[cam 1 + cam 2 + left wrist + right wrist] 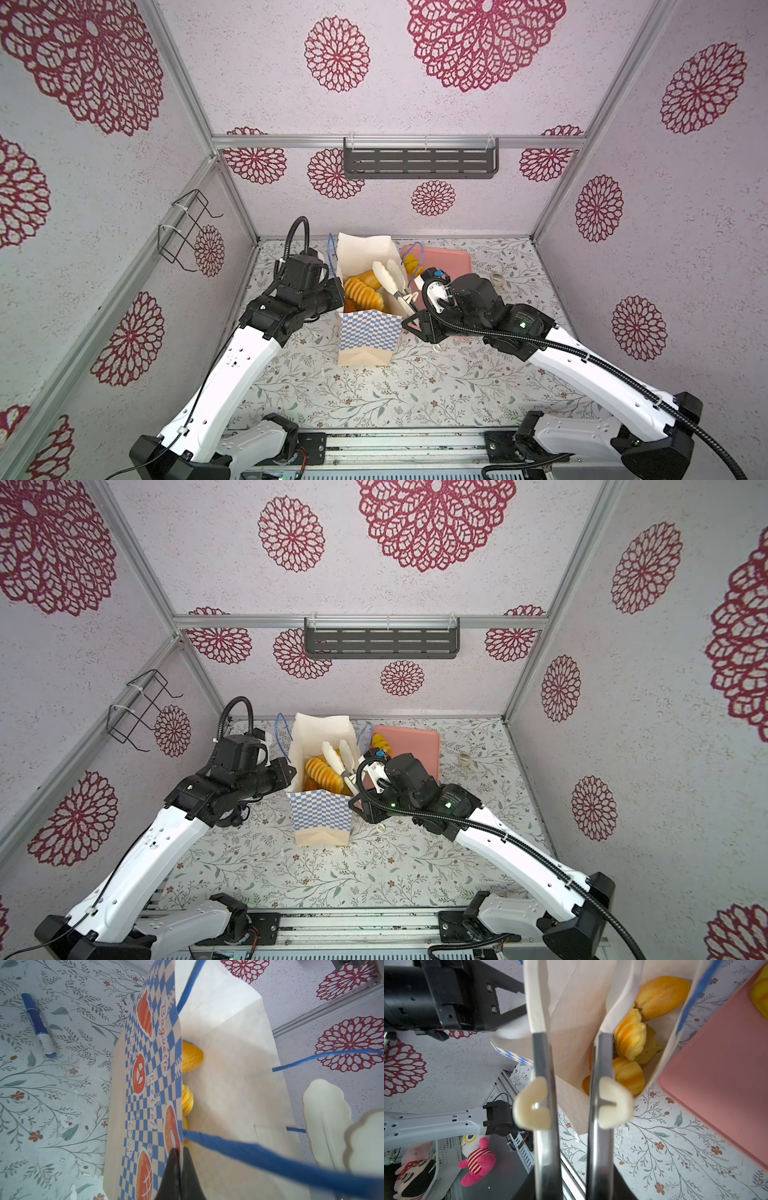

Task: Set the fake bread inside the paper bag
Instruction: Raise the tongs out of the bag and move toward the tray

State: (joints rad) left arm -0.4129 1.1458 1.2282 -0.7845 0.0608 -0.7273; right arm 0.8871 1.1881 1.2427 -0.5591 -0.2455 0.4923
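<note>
Floral worktop point(374, 395), rosette-papered walls point(374, 104); left claw point(179, 1159) pinched shut on the paper bag point(365, 336), right claw point(573, 1190) clasped parted tongs point(386, 274).

Matt, creased paper bag point(365, 336). Tongs point(544, 1064): brushed metal arms, smooth cream plastic tips. Tray point(716, 1084): smooth pink plastic. Bread point(662, 995): faint sheen.

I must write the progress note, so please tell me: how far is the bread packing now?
Done: several breads lie inside the paper bag. In hand: the left gripper pinches the bag's rim, and the right gripper holds empty tongs at its opening. Remaining: at least one roll on the pink tray; part of the tray is hidden.
</note>
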